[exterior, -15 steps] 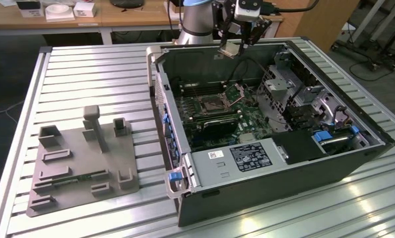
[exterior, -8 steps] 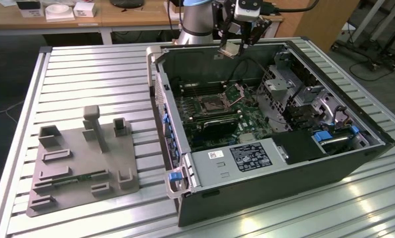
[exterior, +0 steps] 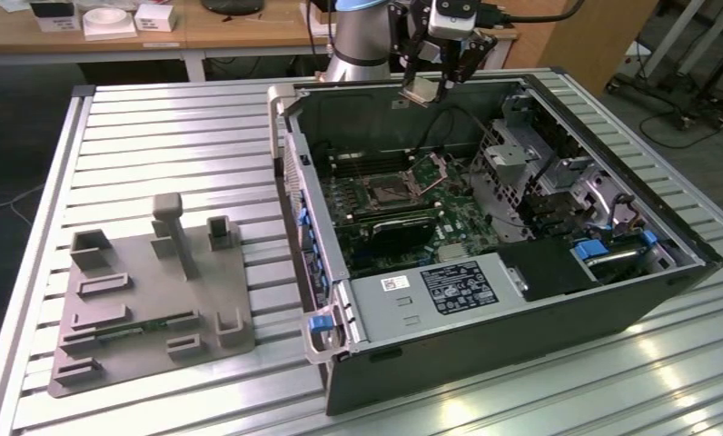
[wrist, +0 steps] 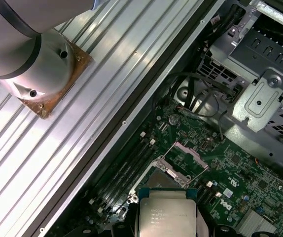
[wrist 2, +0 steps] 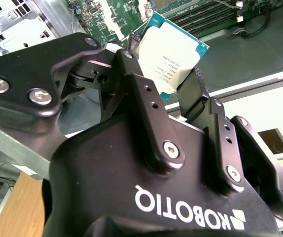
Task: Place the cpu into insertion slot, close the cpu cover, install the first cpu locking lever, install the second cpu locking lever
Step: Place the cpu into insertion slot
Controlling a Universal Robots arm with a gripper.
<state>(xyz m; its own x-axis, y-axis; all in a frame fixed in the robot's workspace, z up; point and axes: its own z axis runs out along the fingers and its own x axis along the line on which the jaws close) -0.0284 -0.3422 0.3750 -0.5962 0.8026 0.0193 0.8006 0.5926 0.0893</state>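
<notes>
My gripper [exterior: 434,82] hangs above the far wall of the open computer case [exterior: 652,272], shut on the cpu [exterior: 420,89]. The cpu is a flat silvery square with a teal rim. In the second wrist view the cpu [wrist 2: 168,52] sits clamped by its edges between the two black fingers [wrist 2: 131,49]. Below it, on the green board, lies the insertion slot [exterior: 389,193], dark in the centre. Its cpu cover [exterior: 433,167] stands tilted up beside it. In the first wrist view the cpu [wrist: 167,213] hovers in front of the raised cpu cover [wrist: 183,154] and partly hides the insertion slot [wrist: 162,181].
A grey drive cage [exterior: 519,154] and cables crowd the case on the exterior view's right. A labelled metal box [exterior: 440,283] fills its near end. A grey fixture plate [exterior: 155,300] with upright blocks lies on the slatted table [exterior: 168,136]. The arm's base [wrist: 38,64] stands behind the case.
</notes>
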